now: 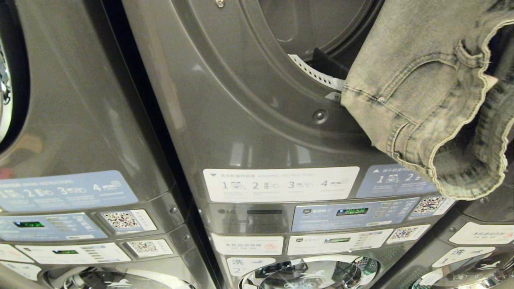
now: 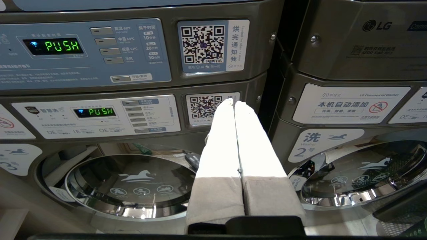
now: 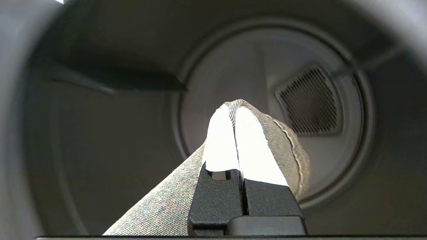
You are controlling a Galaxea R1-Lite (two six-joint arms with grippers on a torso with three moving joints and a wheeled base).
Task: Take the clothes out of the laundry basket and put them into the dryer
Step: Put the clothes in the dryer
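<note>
A pale grey-green denim garment hangs in the upper right of the head view, its stitched seams and frayed pale hem draped over the lower rim of the dryer. The dryer's round opening fills the top centre of that frame, dark inside, with a strip of white perforated trim at its lower edge.

In the right wrist view, the right gripper sits at centre frame with its two white fingers pressed together, pinching a fold of the same denim, which wraps over the fingertips and trails off toward the lower left corner. Behind it lies the dryer's drum, with a round back wall and a dark mesh vent to the right of centre.

In the left wrist view, the left gripper is closed and holds nothing. It points at the control panels of the neighbouring stack, where two green displays read PUSH, with QR code stickers beside them. Chrome-rimmed washer doors fill the lower part of that frame.
</note>
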